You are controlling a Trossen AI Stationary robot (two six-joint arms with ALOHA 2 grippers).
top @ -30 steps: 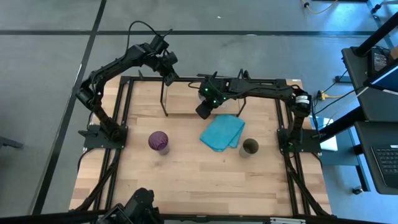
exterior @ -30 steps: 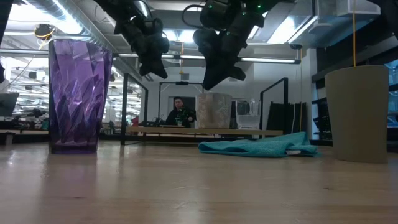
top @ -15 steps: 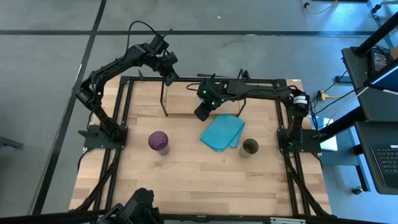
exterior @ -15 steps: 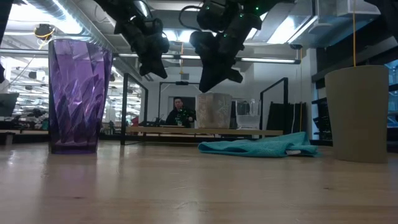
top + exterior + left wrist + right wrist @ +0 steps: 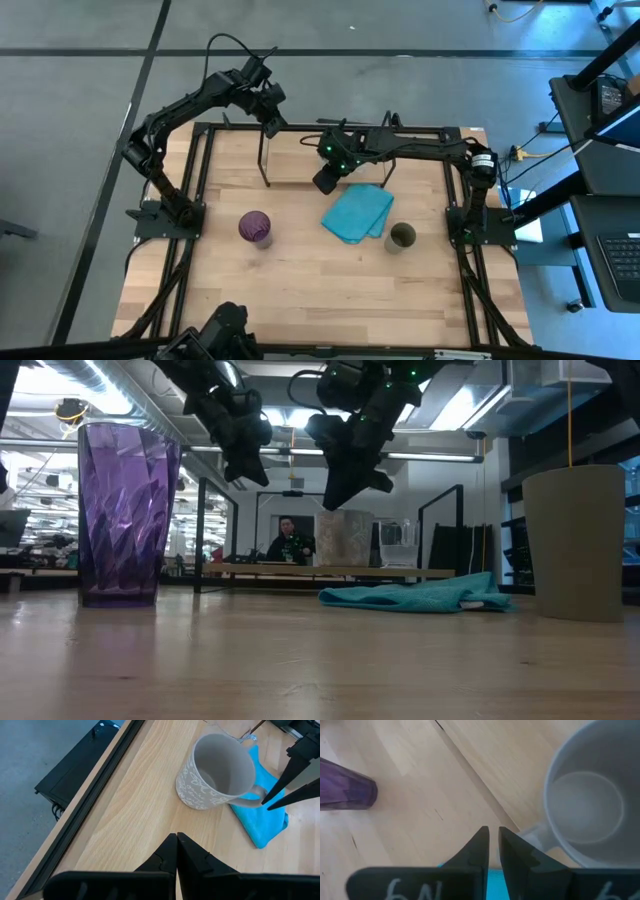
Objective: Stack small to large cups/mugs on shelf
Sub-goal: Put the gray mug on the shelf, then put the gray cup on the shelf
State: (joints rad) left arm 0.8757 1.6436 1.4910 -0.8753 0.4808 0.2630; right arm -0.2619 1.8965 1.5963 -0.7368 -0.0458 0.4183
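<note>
Right gripper, fingers nearly closed and holding nothing, hangs just above the empty grey mug on the shelf. Left gripper is closed, raised near the shelf's back corner. Purple tumbler and olive cup stand on the table; whether anything is inside them cannot be told.

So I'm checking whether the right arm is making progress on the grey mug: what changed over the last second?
The right gripper dropped slightly in the low view, above the grey mug, fingers nearly together, gripping nothing visible. The left gripper, purple tumbler, olive-green cup, turquoise cloth and shelf stayed put.
</note>
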